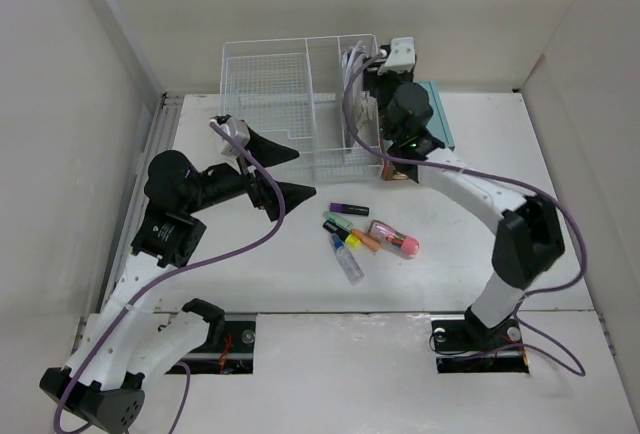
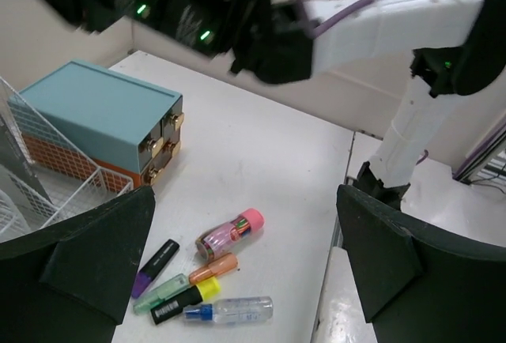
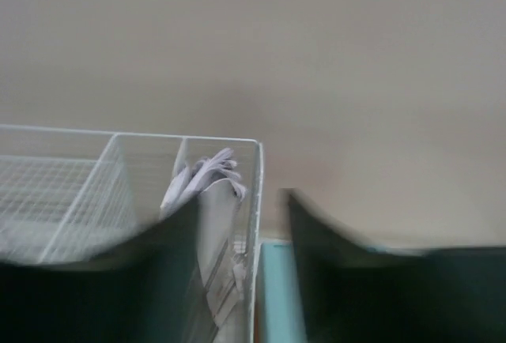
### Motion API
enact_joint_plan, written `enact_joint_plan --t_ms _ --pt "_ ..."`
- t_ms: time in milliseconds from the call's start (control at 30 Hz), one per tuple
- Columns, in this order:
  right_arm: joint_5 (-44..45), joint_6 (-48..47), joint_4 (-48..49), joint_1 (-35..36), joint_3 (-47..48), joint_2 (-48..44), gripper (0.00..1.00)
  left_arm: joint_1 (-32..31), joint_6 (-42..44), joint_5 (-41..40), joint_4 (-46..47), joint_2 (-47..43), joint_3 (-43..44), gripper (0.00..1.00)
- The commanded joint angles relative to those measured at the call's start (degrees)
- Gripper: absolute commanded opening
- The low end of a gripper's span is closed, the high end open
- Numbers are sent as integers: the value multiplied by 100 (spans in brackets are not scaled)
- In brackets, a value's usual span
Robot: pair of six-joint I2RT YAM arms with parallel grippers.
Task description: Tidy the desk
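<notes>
The white desk (image 1: 250, 274) carries a loose cluster of small items at its middle: a purple highlighter (image 1: 349, 209), a green one (image 1: 337, 222), an orange one (image 1: 365, 241), a black marker with a yellow cap (image 1: 343, 237), a clear spray bottle (image 1: 347, 261) and a pink-capped tube (image 1: 394, 239). My left gripper (image 1: 285, 172) hovers wide open left of them, holding nothing; the left wrist view looks down on the tube (image 2: 231, 232) and bottle (image 2: 233, 310). My right gripper (image 3: 241, 224) is open at the wire basket's right end, its jaws either side of the basket's side wall, beside white papers (image 3: 209, 201).
A white wire basket (image 1: 270, 84) stands at the back, with the papers (image 1: 355, 64) upright in its right compartment. A teal drawer box (image 1: 440, 119) sits right of it, under the right arm. Pale walls close in the desk on three sides.
</notes>
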Motion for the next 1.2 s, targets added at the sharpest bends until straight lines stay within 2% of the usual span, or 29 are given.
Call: enact_joint_plan --t_ms 0,33,67,100,133,167,200,233,267,300,333,367,400,500,533,567,633,733,800,900,1167 --pt "-988 553 -2489 -199 502 -789 1 15 -340 -200 399 -171 -172 99" --pt "-1646 921 -3026 -392 573 -956 0 15 -392 -367 399 -172 -225 96" --pt "-2906 1099 -3388 -603 521 -1297 0 15 -393 -699 399 -172 -287 70" --pt "-3379 1327 -3748 -1049 407 -1465 0 15 -471 -859 399 -172 -392 50" --pt "-3776 1773 -3882 -1314 284 -1624 0 15 -559 -1026 259 -172 -393 21" --pt "-4885 1864 -4058 -1856 40 -1886 0 15 -630 -1463 171 -172 -471 0" --pt "-5453 1865 -4138 -2132 -59 -1985 0 15 -630 -1659 170 -172 -472 0" --pt "-5902 1865 -4330 -2361 -112 -2038 8 -55 -691 -1878 118 -250 -672 0" --pt "-6246 1769 -4610 -2519 -17 -2038 37 -195 -796 -2167 117 -373 -779 0" --pt "-6641 1568 -4996 -2625 -16 -2038 72 -257 -884 -2745 117 -452 -893 0" --pt "-6749 1453 -5487 -2705 -16 -2117 100 -257 -990 -2942 117 -522 -1164 0" --pt "-6750 1235 -5623 -2706 -146 -2222 100 -310 -1086 -3109 204 -636 -1297 0" --pt "-6690 1232 -5624 -2706 -643 -2606 100 -362 -1392 -3607 136 -637 -1377 0" --pt "-6225 1302 -5351 -2399 -1567 -3310 100 -669 -1666 -4005 222 -637 -1754 0" --pt "-6110 1425 -5351 -2207 -1763 -3417 100 -784 -1859 -4094 310 -568 -1842 4" --pt "-6031 1635 -5134 -2118 -1965 -3523 90 -898 -1913 -4182 406 -567 -1939 13" --pt "-5820 2294 -4957 -1968 -2545 -3716 81 -1206 -2027 -4471 653 -445 -2220 24" --pt "-5521 2787 -4684 -1967 -2907 -3717 73 -1452 -2159 -4595 995 -383 -2528 38" --pt "-5327 3076 -4448 -2264 -2907 -3454 71 -1514 -2160 -4649 1110 -330 -2659 46" --pt "-5493 3596 -4079 -2494 -3048 -3041 71 -1575 -2160 -4649 1321 -277 -2713 54" --pt "-5484 3912 -3551 -2670 -3118 -2189 71 -1576 -2212 -4754 1497 -330 -2880 67"
